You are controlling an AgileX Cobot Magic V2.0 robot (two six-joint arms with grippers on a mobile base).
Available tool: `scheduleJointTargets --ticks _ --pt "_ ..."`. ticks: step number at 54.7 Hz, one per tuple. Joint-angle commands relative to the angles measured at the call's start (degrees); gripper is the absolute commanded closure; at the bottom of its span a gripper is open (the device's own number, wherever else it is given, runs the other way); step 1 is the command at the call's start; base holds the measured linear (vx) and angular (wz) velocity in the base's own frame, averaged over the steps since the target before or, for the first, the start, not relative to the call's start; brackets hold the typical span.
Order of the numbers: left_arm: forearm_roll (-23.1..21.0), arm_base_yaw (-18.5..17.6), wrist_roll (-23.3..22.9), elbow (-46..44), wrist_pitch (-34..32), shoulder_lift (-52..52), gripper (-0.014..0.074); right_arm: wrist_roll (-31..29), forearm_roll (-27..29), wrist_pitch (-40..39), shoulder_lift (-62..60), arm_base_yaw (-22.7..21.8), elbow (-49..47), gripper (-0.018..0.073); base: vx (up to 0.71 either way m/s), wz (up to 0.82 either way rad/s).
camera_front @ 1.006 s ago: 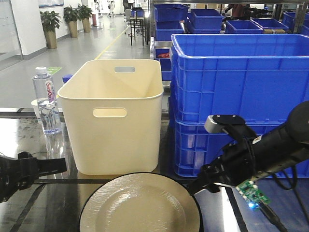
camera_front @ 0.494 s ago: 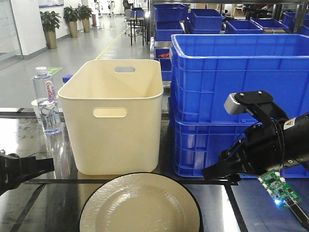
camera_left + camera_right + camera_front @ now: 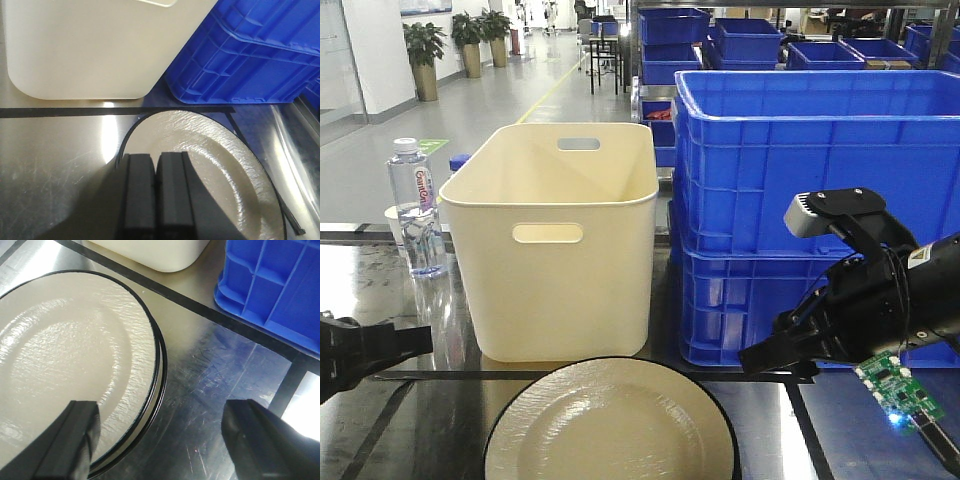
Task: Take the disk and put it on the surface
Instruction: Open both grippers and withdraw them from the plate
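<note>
- The disk (image 3: 610,425) lies flat on the black bench (image 3: 380,420), right in front of the tub (image 3: 555,240) and beside the crates (image 3: 820,200).
- In the right wrist view we spot a second black rim under the first on the disk's right side; a stacked plate or a reflection, we cannot tell.
- Our right end effector (image 3: 160,440) hangs above the disk's right edge, fingers wide apart, one finger (image 3: 70,440) over the plate, the other over bare bench. Nothing is gripped.
- Our left end effector (image 3: 155,192) sits high to the left of the disk with its fingers pressed together, holding nothing.
- We judge the disk stiff, glossy and slippery, probably ceramic, so breakable and fairly weighty.
- It lies shallow on the bench, so the rim is the only handhold: one finger under the lip, one on top.
- We reckon a pinch at one edge will let it tip; a firm, level grip matters.
</note>
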Motion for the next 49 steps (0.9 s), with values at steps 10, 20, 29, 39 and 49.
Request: scheduleJointTargets --ticks 10,20,29,39,49 --pt "-2.2 0.0 0.3 -1.4 -4.8 -1.3 0.0603 -0.2 1.3 -2.5 -2.0 -0.3 -1.8 -0.0002 0.00 0.00" --pt "3.8 -0.1 -0.3 -0.9 -9.7 -3.3 0.0603 -0.2 1.3 -2.5 -2.0 -0.3 -1.8 -0.0002 0.00 0.00" --pt "14.2 -0.1 -8.4 7.2 -18.4 -12.7 0.0603 -0.2 1.3 -2.5 -2.0 -0.3 -1.8 -0.0002 0.00 0.00" --pt "35.5 -1.1 -21.1 23.4 -28.6 -27.6 0.0603 -0.2 1.3 -2.5 -2.0 -0.3 -1.8 -0.0002 0.00 0.00" --pt "49.2 -1.5 -28.3 39.0 -34.5 -42.4 0.0603 -0.2 1.3 -2.5 -2.0 -0.3 -1.8 -0.0002 0.00 0.00"
